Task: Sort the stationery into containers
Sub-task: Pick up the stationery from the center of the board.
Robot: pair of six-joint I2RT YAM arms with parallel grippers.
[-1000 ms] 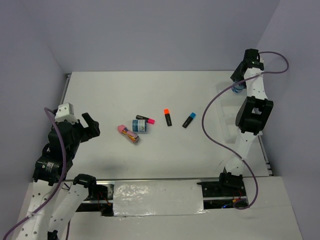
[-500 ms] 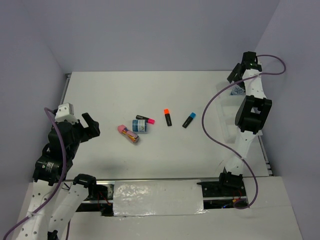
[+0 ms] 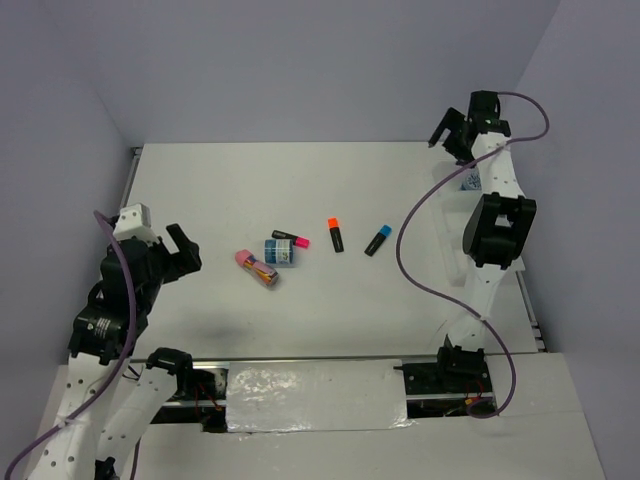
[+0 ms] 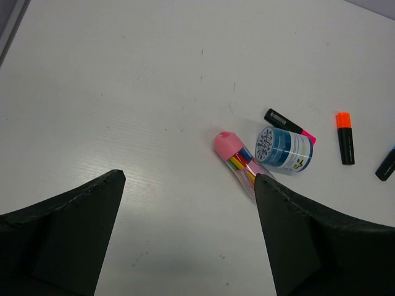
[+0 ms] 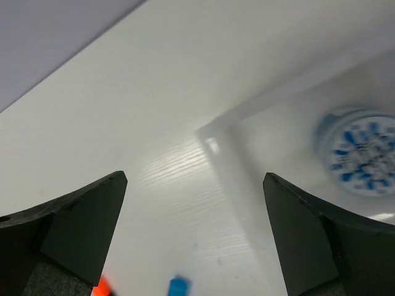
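On the table lie a pink packet (image 3: 257, 266), a round blue-and-white item (image 3: 281, 251), and pink-capped (image 3: 291, 238), orange-capped (image 3: 336, 233) and blue-capped (image 3: 377, 240) highlighters. The left wrist view shows the packet (image 4: 237, 163), the round item (image 4: 285, 150) and the pink (image 4: 289, 125) and orange (image 4: 344, 137) highlighters. A second round item (image 3: 470, 180) (image 5: 361, 151) lies in a clear tray (image 5: 216, 129) at the far right. My right gripper (image 3: 447, 140) (image 5: 194, 177) is open and empty above the tray's corner. My left gripper (image 3: 185, 250) (image 4: 190, 177) is open and empty, left of the packet.
The clear tray's faint wall (image 3: 455, 265) runs along the right side of the table beside the right arm. Purple walls stand behind and at both sides. The blue cap (image 5: 178, 287) and the orange cap (image 5: 102, 287) show low in the right wrist view.
My right gripper has risen and drawn back to the left, off the round item, which stays in the tray. The left arm has hardly moved.
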